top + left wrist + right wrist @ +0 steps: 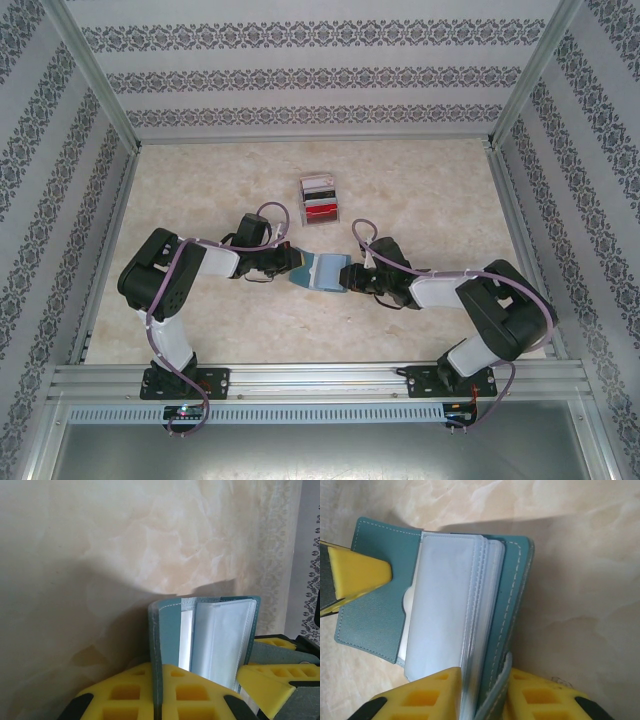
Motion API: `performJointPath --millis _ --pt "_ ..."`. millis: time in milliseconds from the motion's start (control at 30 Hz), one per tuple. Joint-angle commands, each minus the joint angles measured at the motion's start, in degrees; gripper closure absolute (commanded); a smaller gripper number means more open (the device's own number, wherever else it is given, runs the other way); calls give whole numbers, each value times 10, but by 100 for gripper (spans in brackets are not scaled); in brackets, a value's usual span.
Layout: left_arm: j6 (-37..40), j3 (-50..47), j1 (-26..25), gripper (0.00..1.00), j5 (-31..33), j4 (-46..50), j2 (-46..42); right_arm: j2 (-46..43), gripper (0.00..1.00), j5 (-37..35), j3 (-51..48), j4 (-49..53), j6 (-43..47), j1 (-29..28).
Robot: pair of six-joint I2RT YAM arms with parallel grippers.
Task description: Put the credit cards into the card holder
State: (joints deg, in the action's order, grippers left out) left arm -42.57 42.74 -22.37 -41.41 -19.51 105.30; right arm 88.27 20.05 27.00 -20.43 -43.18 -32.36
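Card holder [320,272] open, long axis left-right | left gripper [291,262] clamps it, right gripper [350,278] closing on it

- a small clear stand [303,199] sits mid tabletop [190,180], nearer the far edge.
- the tabletop looks like pale stone.
- walls [300,70] with grey flower stripes stand along three edges.
- a metal rail [320,378] runs along the near edge.

I run two black-and-white arms [170,290] trailing lilac cables [270,205]; left hand [284,263] and right hand [357,277] wear yellow, square-pocketed fingers [125,695].
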Motion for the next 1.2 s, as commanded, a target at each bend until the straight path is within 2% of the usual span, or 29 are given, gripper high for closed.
performJointPath --millis 0,233,300,467,1167 --pt "4 -2 4 100 52 17 36 17 75 11 13 -13 8 -2" --pt "2 -3 3 100 52 16 38 17 80 12 14 -17 6 -3" --pt "3 -2 4 100 53 17 38 18 84 17 14 -25 4 -4" --pt "1 -4 3 100 52 14 39 22 86 23 16 -40 1 -7" --pt "-2 -3 3 100 51 10 47 83 83 48 42 -80 -33 -11"
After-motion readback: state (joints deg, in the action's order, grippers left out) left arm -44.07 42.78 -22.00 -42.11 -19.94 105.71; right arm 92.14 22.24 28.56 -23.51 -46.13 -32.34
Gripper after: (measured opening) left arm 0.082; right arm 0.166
